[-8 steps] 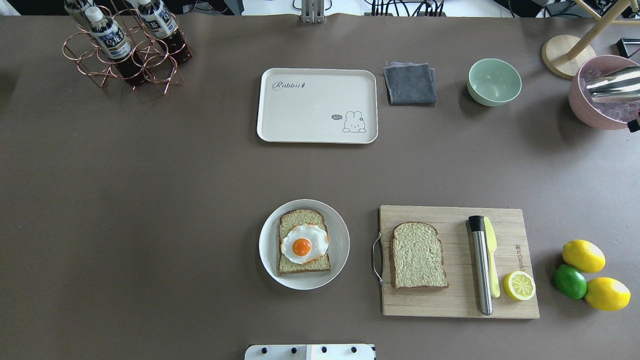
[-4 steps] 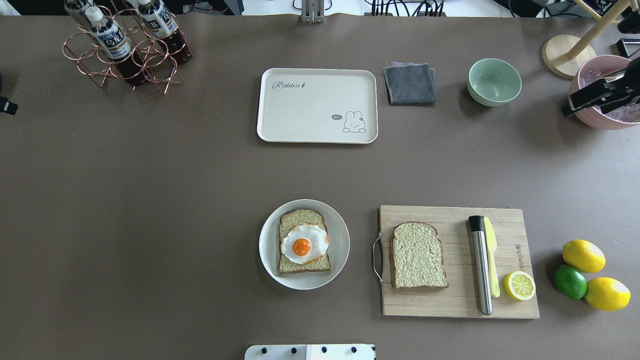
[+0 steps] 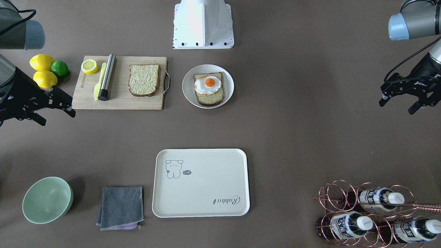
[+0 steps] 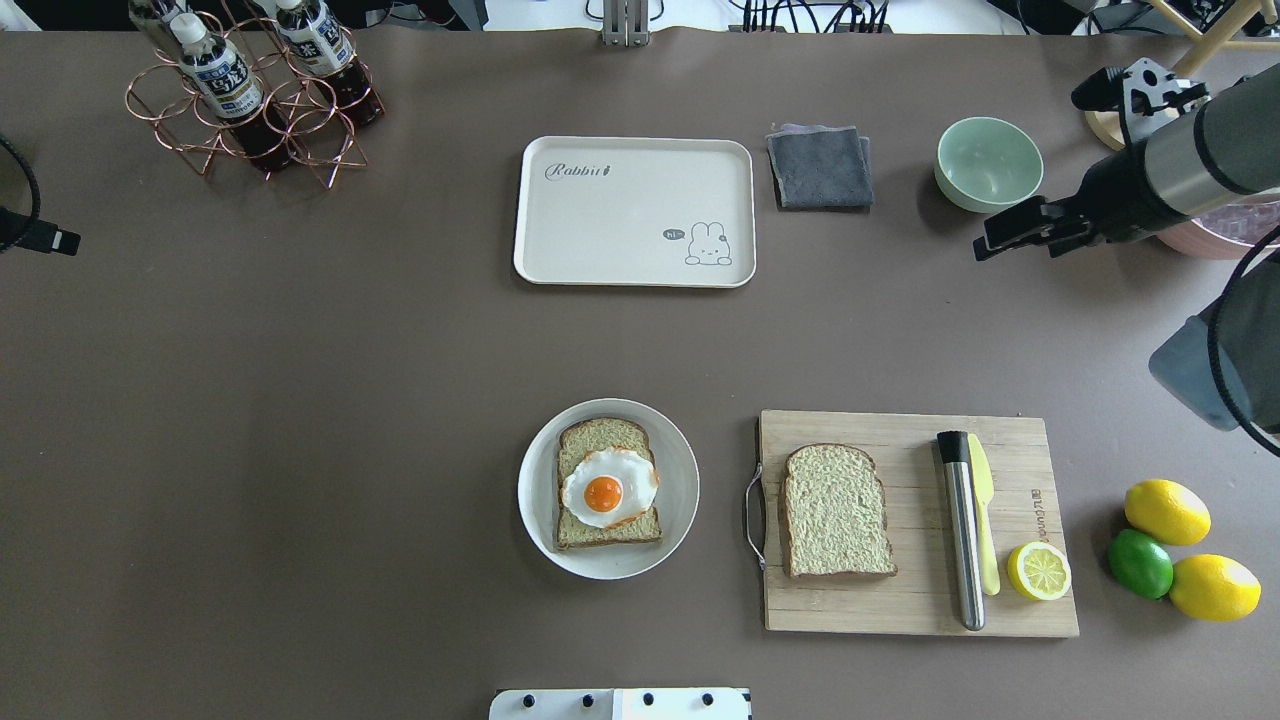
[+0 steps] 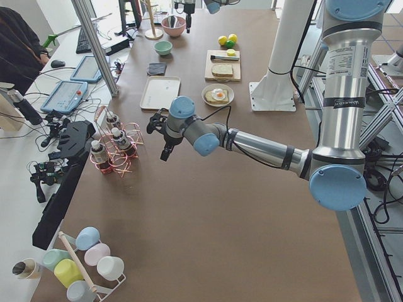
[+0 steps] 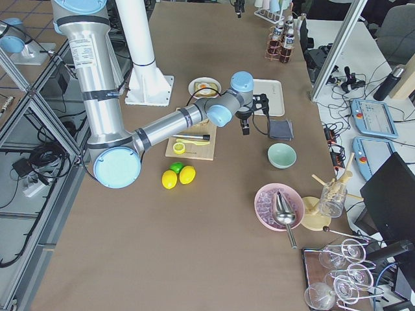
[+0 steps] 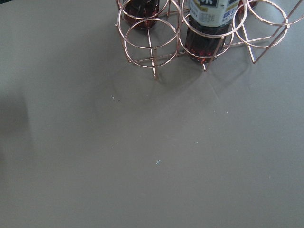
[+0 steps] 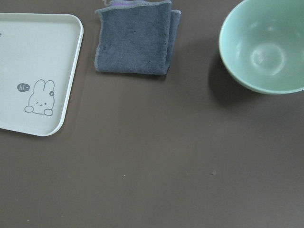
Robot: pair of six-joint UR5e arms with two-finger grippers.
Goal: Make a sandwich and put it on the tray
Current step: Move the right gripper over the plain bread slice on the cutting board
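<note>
Sandwich, unassembled, held as two lots on the brown desk (image 4: 300, 400).

- **Bare slice (image 4: 836, 510):** near-square with a domed top, brown crust and a pale, seeded, porous crumb. It lies flat on the wooden cutting board (image 4: 900, 600), back toward the robot's base from the right end effector (image 3: 58, 118) and slightly inward. Its long axis runs from base to far edge, dome away from the robot.
- **Egg-topped slice (image 4: 608, 488):** glossy white egg with an orange yolk, on the round white plate (image 4: 684, 480), further inward again.
- **Tray (image 4: 620, 210):** smooth cream plastic with rounded corners. It sits level with the right end effector, inward past the grey cloth (image 4: 820, 168).
- **Right end effector:** fingers parted, holding nothing; judged the nearer arm for the bare slice.
- **Left end effector (image 3: 396, 107):** likewise parted and unladen, beside the copper bottle rack (image 4: 250, 110), well apart from both slices.
</note>
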